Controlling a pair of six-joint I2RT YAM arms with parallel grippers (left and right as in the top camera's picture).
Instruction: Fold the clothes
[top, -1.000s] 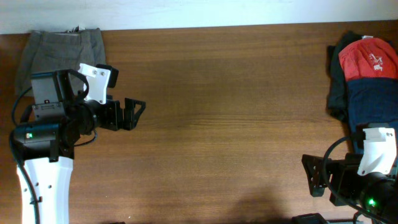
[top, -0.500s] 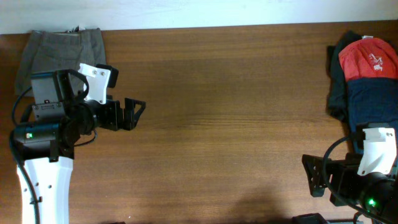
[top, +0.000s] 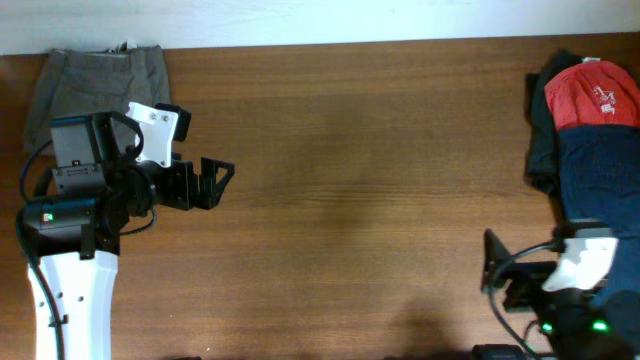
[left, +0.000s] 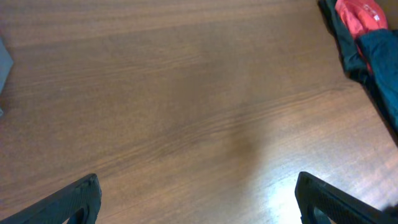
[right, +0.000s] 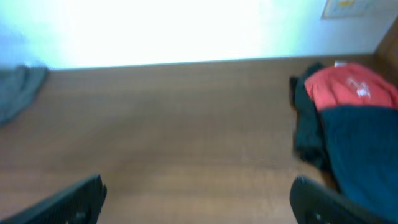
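All 4 fingers are spread wide on my end, pinching nothing. Left gripper hovers over the table, right gripper near the front edge. Grey shorts sit folded in the far-left corner, and a red-and-navy pile lies far right.

table: smooth wood, faint sheen | clothes: grey matt cloth | garment pile: soft cloth
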